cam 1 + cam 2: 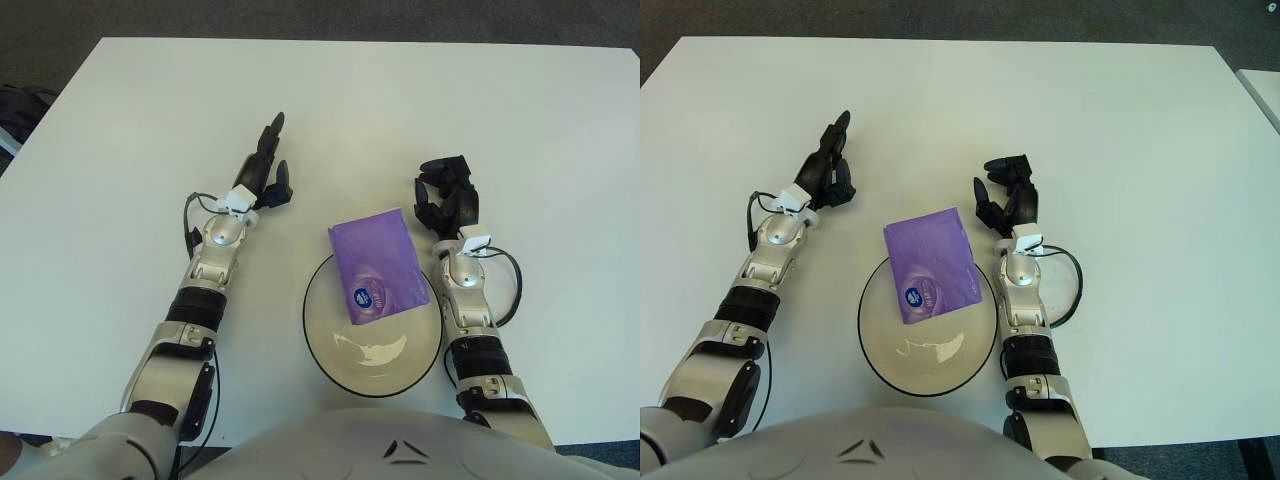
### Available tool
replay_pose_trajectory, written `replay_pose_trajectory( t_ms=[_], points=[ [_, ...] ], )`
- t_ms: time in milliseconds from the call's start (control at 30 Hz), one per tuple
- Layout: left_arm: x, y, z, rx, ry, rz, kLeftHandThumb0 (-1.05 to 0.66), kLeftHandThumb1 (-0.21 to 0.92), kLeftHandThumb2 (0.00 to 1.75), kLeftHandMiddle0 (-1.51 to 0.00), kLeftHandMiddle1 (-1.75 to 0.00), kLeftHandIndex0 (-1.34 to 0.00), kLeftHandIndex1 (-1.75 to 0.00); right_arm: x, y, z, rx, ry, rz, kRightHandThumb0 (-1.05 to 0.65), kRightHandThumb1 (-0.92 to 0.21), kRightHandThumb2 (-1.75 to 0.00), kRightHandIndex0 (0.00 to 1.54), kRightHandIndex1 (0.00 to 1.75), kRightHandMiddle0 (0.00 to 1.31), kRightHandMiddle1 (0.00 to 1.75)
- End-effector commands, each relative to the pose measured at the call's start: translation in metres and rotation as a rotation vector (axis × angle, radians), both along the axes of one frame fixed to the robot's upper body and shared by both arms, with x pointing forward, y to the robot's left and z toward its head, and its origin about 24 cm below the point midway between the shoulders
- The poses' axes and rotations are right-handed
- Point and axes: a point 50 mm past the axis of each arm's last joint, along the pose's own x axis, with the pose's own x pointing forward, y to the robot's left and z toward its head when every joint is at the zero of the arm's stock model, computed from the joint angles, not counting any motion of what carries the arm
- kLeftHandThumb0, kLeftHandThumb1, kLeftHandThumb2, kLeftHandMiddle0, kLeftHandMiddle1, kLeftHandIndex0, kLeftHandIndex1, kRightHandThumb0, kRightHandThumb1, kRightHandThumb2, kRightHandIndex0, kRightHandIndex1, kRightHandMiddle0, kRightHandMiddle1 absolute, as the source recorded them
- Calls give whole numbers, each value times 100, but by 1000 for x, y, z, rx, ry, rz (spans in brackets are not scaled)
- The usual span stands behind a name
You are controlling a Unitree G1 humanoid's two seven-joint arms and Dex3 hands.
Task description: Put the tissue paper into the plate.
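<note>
left hand (262, 172): above the white table (120, 130), up and to the left of the plate, well apart from it. fingers extended and loosely spread, one pointing away from the robot. it holds nothing.

right hand (447, 197): just beside the plate's upper right rim and the far right corner of the tissue pack, not touching either as far as can be seen. fingers half curled, a narrow gap between them, nothing inside.

purple tissue pack (377, 265): lying flat and slightly turned across the upper part of the white plate with a dark rim (320, 345). its near end, with the round label, sits over the bowl of the plate; its far end overhangs the rim toward the table. no hand in contact.

judgement on the task: the pack appears to be in the plate already, though not centred; the placing step looks done or close to it.

judgement on handling: a soft plastic-wrapped pack, light, compressible, with a somewhat slick film. it should not break, but may slide or tip off the rim if nudged. best taken across its short width, on the two long edges near the middle, with light pressure only.
</note>
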Motion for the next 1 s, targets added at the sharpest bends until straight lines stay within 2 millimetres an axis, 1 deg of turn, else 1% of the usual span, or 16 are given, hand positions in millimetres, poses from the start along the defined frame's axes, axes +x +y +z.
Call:
replay_pose_trajectory(
  t_ms=[0, 267, 400, 633, 967],
  points=[
    [-6, 4, -13, -16, 44, 41, -81, 92, 114, 0, 0, 0, -18, -20, -6, -44, -7, 238, -22, -1, -82, -52, 48, 148, 23, 155],
    [-15, 5, -29, -60, 92, 80, -82, 92, 112, -3, -1, 0, -24, -21, -7, -44, 3, 237, -19, -1, -82, -52, 48, 149, 23, 154],
    [-18, 7, -35, -66, 106, 93, -82, 92, 111, -4, -2, 0, -26, -22, -8, -45, 8, 240, -21, -1, -79, -57, 49, 151, 25, 153],
    [-21, 9, -40, -83, 119, 118, -83, 92, 111, -6, -2, 0, -27, -22, -9, -45, 23, 248, -15, -1, -76, -61, 50, 150, 26, 154],
    [-24, 11, -47, -120, 121, 178, -83, 92, 109, -8, -2, 0, -29, -23, -12, -46, 17, 253, -21, -1, -78, -59, 49, 148, 25, 157]
  ],
)
